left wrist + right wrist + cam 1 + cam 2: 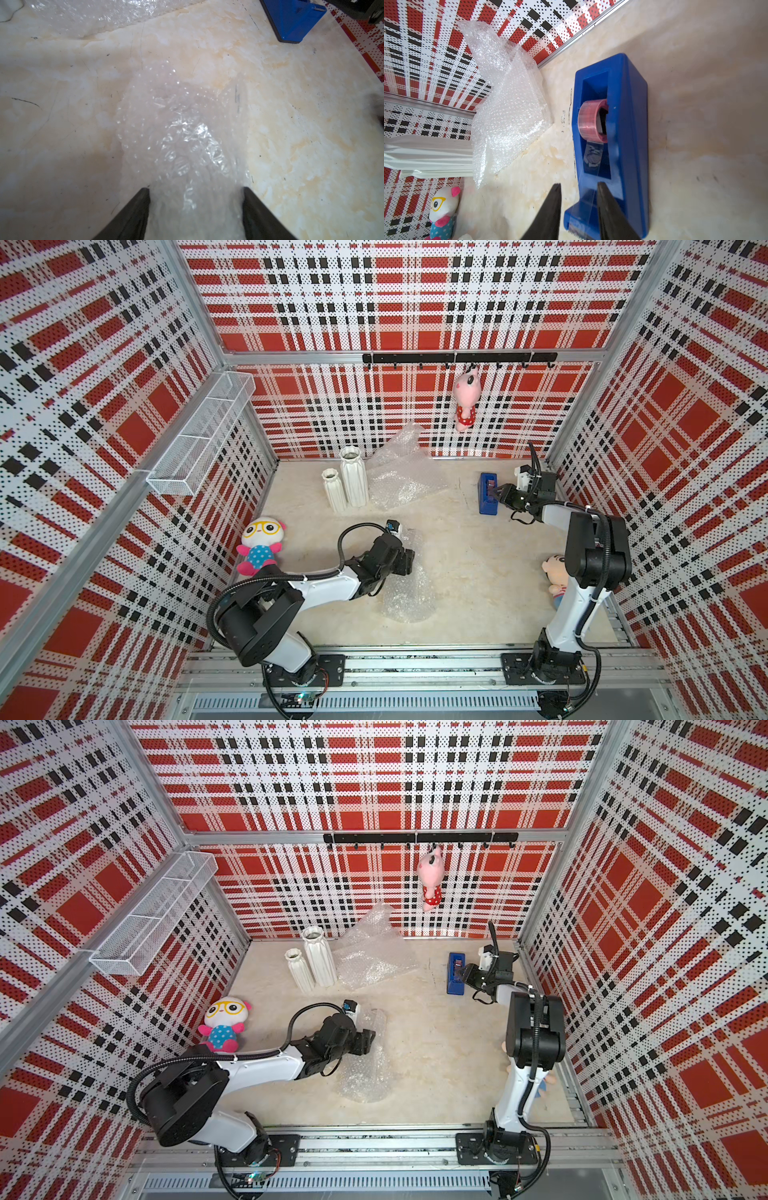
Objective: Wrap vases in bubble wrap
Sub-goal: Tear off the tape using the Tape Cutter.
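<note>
Left pincer (196, 189) grips the wrap bundle (409, 593) at six o'clock, while the right pincer (579, 184), part-open astride tape (592, 158) at the two o'clock dispenser (487, 493), should pinch squarely before pulling.

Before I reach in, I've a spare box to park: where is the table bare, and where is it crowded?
Bare: the wide stretch between the bubble-wrap bundle and the right arm, nearer than the tape dispenser. Crowded: the back, where the tall vase, the short vase and loose bubble wrap sit close together.
</note>
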`<act>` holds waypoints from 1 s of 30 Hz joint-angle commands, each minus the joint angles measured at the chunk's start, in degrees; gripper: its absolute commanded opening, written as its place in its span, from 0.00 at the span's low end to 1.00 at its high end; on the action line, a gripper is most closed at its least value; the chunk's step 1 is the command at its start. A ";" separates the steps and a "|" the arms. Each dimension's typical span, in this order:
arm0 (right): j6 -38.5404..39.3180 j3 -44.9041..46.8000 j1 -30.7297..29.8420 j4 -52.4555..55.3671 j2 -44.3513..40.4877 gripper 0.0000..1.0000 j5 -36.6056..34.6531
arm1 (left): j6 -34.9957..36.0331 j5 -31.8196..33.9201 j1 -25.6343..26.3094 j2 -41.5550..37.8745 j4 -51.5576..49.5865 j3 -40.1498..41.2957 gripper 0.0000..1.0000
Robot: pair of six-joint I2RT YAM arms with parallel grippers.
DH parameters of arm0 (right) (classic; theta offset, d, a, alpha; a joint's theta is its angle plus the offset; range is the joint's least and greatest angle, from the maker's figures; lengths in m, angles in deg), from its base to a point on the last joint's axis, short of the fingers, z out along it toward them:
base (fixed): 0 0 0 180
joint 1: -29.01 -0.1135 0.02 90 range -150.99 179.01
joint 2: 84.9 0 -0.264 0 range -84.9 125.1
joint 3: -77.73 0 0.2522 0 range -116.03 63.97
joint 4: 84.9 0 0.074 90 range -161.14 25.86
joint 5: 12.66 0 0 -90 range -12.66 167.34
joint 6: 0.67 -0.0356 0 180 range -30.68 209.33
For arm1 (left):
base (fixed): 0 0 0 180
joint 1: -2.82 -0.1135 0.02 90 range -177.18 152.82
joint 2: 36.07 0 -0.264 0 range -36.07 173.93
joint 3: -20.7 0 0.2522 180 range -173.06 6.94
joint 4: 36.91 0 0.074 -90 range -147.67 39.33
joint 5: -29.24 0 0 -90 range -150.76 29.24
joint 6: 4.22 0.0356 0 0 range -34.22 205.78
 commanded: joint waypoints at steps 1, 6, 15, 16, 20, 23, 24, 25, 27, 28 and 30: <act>0.17 -1.47 0.60 -0.13 2.09 0.32 1.51 | -0.11 -0.51 0.31 1.69 -3.75 -0.56 0.70; 0.74 -3.10 0.62 1.19 4.13 0.31 2.22 | -0.20 -0.46 0.40 1.92 -3.79 -0.84 0.70; 0.24 -4.03 0.66 1.26 6.45 0.27 4.64 | -0.15 -0.20 0.53 2.40 -3.77 -0.93 0.70; 0.35 -4.05 0.63 1.25 6.61 0.27 4.61 | -0.11 -0.19 0.49 2.36 -3.74 -0.93 0.70; 0.39 -4.12 0.72 1.47 6.98 0.26 5.05 | -0.04 -0.11 0.57 2.48 -3.78 -1.02 0.70; -0.07 -4.31 0.77 1.16 7.58 0.25 5.81 | -0.02 -0.07 0.53 2.48 -3.74 -1.02 0.70; -0.35 -4.44 0.72 0.91 7.83 0.24 6.30 | -0.02 -0.02 0.57 2.46 -3.77 -1.07 0.70; -0.58 -4.58 0.76 0.86 8.01 0.23 6.45 | -0.02 -0.03 0.55 2.46 -3.74 -1.11 0.70; -0.84 -4.62 0.71 0.60 8.21 0.22 6.73 | 0.05 0.05 0.52 2.48 -3.82 -1.11 0.70; -1.02 -4.69 0.73 0.43 8.38 0.22 6.94 | 0.07 0.05 0.57 2.49 -3.83 -1.19 0.70; -1.63 -4.64 0.73 -0.22 8.56 0.21 7.80 | 0.07 0.10 0.55 2.58 -3.83 -1.20 0.70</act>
